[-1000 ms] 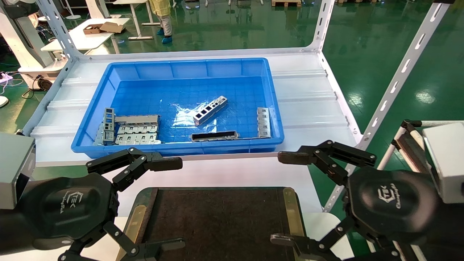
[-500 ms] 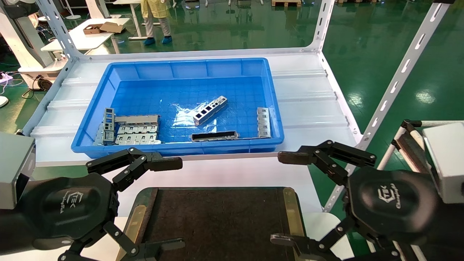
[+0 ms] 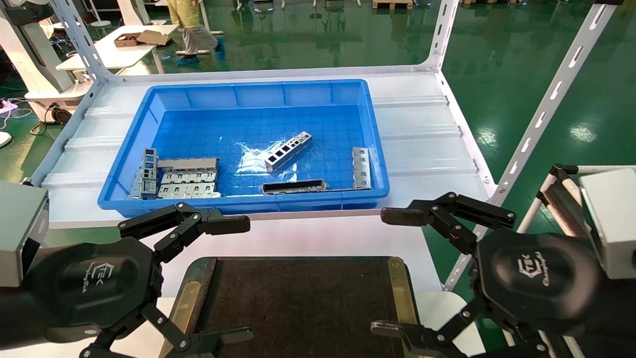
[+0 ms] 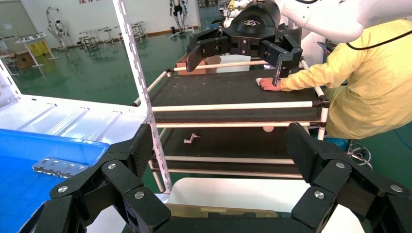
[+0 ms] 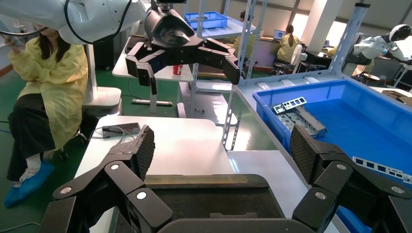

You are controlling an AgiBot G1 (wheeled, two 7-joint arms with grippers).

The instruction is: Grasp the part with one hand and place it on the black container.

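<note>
- The part point(image 3: 288, 151) lies slantwise on the floor of the blue bin point(image 3: 243, 92), near the middle, its row of rectangular cut-outs facing up; nothing touches it.
- Just in front of it lies a dark-slotted bar point(image 3: 294, 186) along the bin's near wall; a perforated strip point(image 3: 361, 167) lies against the right wall, and a cluster of flat grey stamped plates point(image 3: 181, 178) fills the near left corner.
- The black container point(image 3: 298, 303) sits nearest the robot, in front of the bin and apart from it, matte dark top bare, brass-olive strips on both sides.
- The left gripper point(image 3: 226, 278) hovers over the container's left edge, fingers spread wide and holding nothing.
- The right gripper point(image 3: 392, 271) hovers over the container's right edge, fingers likewise wide apart and empty.
- The left wrist view shows the perforated strip point(image 4: 60, 166) in the bin, the right gripper point(image 4: 233, 48) farther off, and a person in yellow point(image 4: 359, 77) at a dark rack, which the head view does not show.
- The right wrist view shows the plates point(image 5: 299, 114), the left gripper point(image 5: 187, 58), and another seated person in yellow point(image 5: 48, 92).
- Compared with the earlier frames, both grippers and every piece in the bin are unchanged; only a walking person point(image 3: 191, 27) in the background has moved to the left.
- The bin rests on a white bench point(image 3: 422, 134) framed by slotted metal uprights; the floor beyond is glossy green.
</note>
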